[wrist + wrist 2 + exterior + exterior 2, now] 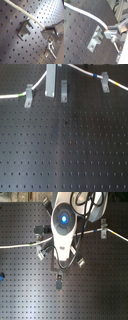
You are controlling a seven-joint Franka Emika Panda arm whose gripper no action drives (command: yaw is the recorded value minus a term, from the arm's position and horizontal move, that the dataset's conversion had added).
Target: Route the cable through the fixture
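The white cable (pixel 85 71) comes in from the first exterior view's left with a green band, disappears behind my gripper (pixel 50 94), then runs down right past blue and yellow bands. The fixture (pixel 64 90), a narrow upright grey clip, stands just right of the gripper bar. In both wrist views the cable (pixel 86 13) ends between the fingers of my gripper (pixel 110 31), which is shut on it. It passes close beside the slotted top of the fixture (pixel 96 39) and does not lie in the slot. The first wrist view shows the same cable (pixel 27 14), fixture (pixel 25 29) and gripper (pixel 48 32).
Two wider grey clips stand on the black perforated board (pixel 65 149): a left clip (pixel 29 95) where the green-banded cable arrives, and a right clip (pixel 105 81) touching the cable. In the second exterior view the arm (pixel 62 222) hides the middle; the right clip (pixel 103 228) shows.
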